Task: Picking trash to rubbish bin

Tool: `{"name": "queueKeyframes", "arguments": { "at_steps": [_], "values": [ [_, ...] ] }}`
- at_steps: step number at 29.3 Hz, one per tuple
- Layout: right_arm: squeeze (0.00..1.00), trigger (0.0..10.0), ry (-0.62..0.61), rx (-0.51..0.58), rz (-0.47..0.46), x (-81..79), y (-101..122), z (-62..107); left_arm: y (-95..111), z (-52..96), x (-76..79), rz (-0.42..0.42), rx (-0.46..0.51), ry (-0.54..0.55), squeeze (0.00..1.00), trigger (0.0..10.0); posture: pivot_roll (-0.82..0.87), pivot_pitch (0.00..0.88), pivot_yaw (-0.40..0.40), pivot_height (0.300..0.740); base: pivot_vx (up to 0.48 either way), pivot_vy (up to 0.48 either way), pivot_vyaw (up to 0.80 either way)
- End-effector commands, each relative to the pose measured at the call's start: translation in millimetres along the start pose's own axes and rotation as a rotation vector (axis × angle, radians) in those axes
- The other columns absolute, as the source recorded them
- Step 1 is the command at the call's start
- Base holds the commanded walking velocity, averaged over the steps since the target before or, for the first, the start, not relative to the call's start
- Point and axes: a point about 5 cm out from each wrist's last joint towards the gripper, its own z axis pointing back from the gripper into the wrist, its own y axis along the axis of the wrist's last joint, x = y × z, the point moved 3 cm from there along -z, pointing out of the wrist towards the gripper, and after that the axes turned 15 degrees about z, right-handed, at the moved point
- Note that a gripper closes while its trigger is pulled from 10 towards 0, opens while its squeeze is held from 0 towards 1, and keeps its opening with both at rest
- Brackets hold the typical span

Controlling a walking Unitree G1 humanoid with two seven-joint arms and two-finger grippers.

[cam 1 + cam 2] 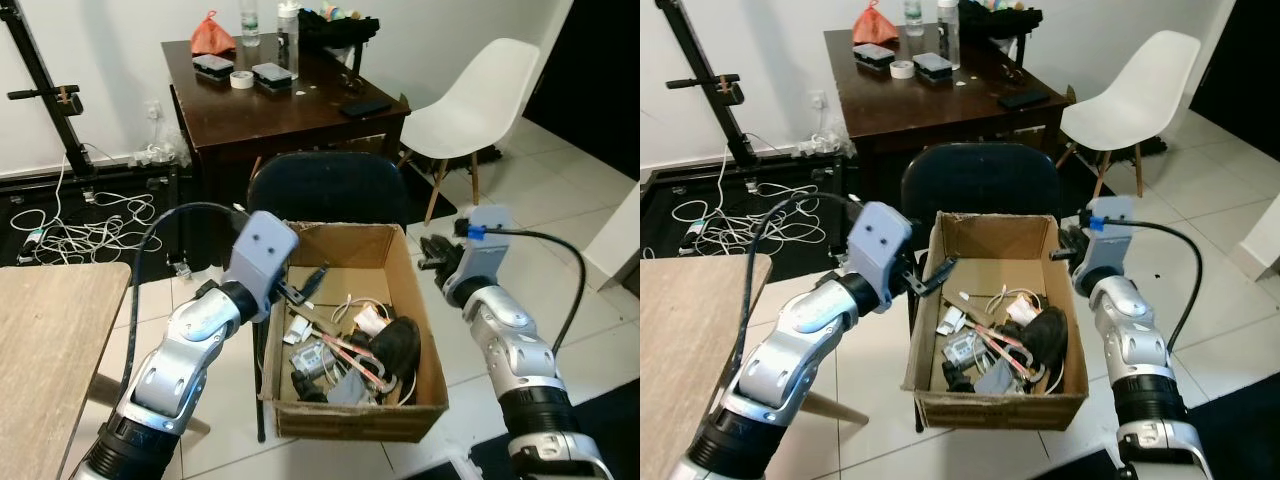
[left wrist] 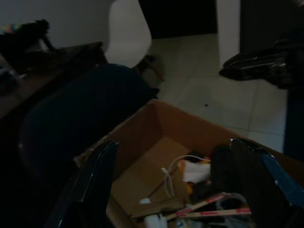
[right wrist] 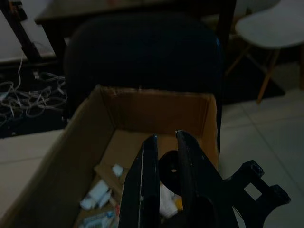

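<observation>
A cardboard box (image 1: 345,238) stands open on the seat of a black chair before me, serving as the bin. Several bits of trash (image 1: 345,350) lie in it: white wires, paper scraps, a black shoe-like lump (image 1: 398,345). My left gripper (image 1: 303,285) hovers just inside the box's left rim with its fingers (image 2: 95,185) spread wide and nothing between them, so it is open. My right gripper (image 1: 436,255) hangs at the box's far right corner, above the rim. Its two fingers (image 3: 148,180) lie close together, shut and holding nothing that I can see.
The black office chair's backrest stands directly behind the box. Past it is a dark wooden table (image 1: 290,115) with bottles and small items. A white chair (image 1: 480,100) is at the right, a light wooden tabletop (image 1: 45,330) at my left, and loose cables (image 1: 85,225) lie on the floor.
</observation>
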Motion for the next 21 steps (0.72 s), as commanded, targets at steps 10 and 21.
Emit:
{"name": "queueKeyframes", "arguments": {
  "at_steps": [10,21],
  "values": [
    [0.00,10.0,0.195,0.176,-0.095,-26.3,25,-17.2,-4,9.2,28.6,0.062,-0.030,-0.138,0.00,10.0,0.21,0.212,0.014,0.740,0.000,0.000,0.00],
    [0.00,10.0,0.515,0.276,-0.116,-91.9,34,-14.9,-5,17.9,32.6,0.080,-0.039,-0.138,0.00,10.0,0.21,0.230,0.006,0.740,0.000,0.000,0.00]
  ]
}}
